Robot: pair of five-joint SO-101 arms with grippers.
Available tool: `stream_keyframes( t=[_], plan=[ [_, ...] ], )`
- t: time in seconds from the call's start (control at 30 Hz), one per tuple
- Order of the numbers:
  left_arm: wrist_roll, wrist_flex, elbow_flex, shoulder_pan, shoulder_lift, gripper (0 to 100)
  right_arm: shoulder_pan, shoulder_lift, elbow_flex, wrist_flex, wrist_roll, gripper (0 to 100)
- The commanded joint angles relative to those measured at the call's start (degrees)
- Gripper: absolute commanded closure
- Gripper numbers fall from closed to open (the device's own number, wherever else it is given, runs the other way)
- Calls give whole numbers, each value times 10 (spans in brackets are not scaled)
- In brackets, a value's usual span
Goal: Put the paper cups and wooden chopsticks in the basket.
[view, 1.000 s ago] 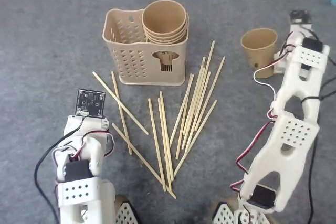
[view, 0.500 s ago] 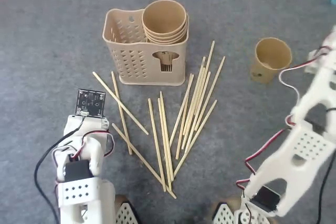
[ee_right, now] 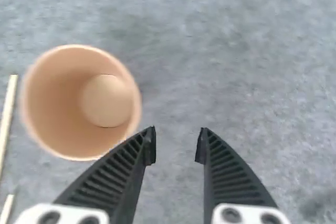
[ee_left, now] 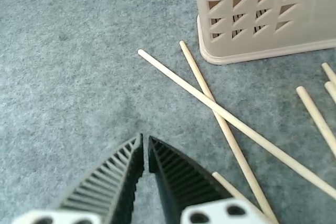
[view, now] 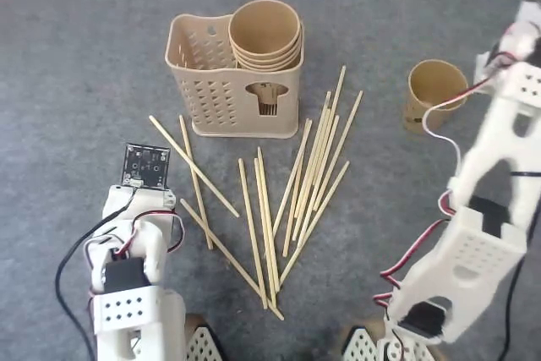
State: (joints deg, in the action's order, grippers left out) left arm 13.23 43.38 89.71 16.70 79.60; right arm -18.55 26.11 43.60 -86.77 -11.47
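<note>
Paper cup (view: pixel 435 90): loose, upright on the counter (view: pixel 76 82), well apart from the basket (view: pixel 211 99). A stack of cups (view: pixel 265 31) is already in the basket.
Wooden chopsticks (view: pixel 296 179): scattered on the counter in front of the basket.
Right gripper (ee_right: pixel 176 145): empty, narrow gap, just beside the cup rim with the cup outside the jaws.
Left gripper (ee_left: pixel 145 153): closed, empty, near two crossed chopsticks.
Risk: the gap looks narrower than the cup. A finger landing on the rim would likely tip it or shove it away.
</note>
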Motion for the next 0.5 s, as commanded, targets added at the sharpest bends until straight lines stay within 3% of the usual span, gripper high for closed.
stream_keyframes(
  t=[0.0, 0.13, 0.3, 0.47],
  plan=[
    [4, -15, -3, 0, 14, 984, 32, -47, 12, 3, 21, 850],
    [4, -15, -5, 2, 14, 955, 43, -24, 12, 15, 25, 850],
    [4, -12, -5, 3, 14, 796, 44, 15, 12, 39, 25, 850],
    [4, -14, -4, 3, 13, 810, 44, 49, 12, 53, 25, 850]
  ],
)
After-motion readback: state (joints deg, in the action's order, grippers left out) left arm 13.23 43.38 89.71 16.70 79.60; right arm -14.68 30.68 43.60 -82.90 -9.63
